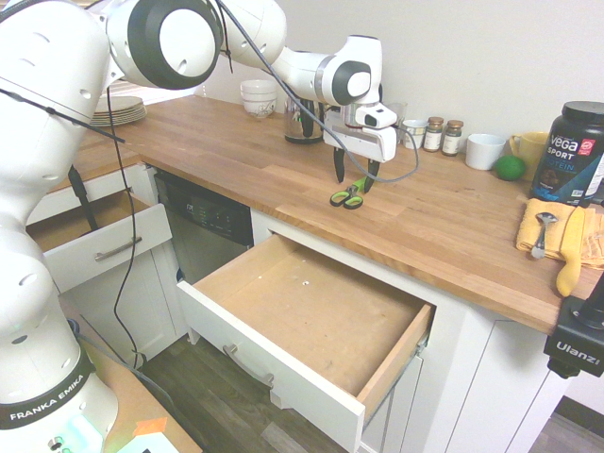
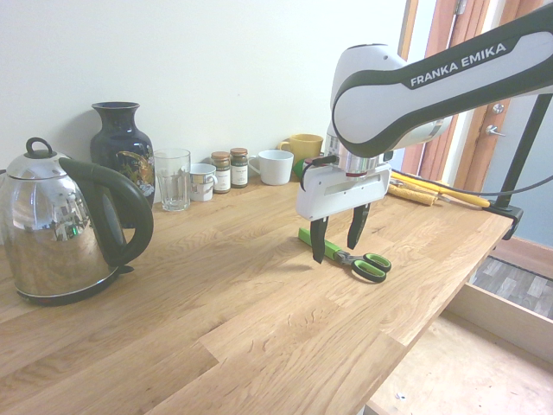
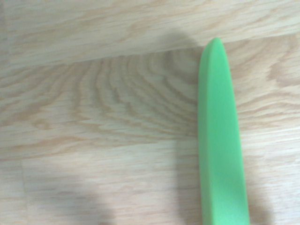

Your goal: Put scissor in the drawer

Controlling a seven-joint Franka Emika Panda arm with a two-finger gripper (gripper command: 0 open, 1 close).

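Kitchen light is falling across a butcher-block table [image 1: 283, 160], where the scissor [image 1: 348, 195] is lying flat near the front edge, sheathed blade pointing back toward the wall, with the gripper [image 2: 338, 238] hovering just above it, jaws spread apart and grasping nothing. Below and in front, the drawer [image 1: 311, 330] is standing pulled out, its bare wood interior waiting. Because the jaws are straddling the scissor close to its pivot, a descent set slightly askew is likely to nudge the handles sideways, or a pinch on the slick sheath risks letting the scissor swing and slip on the way to the drawer.
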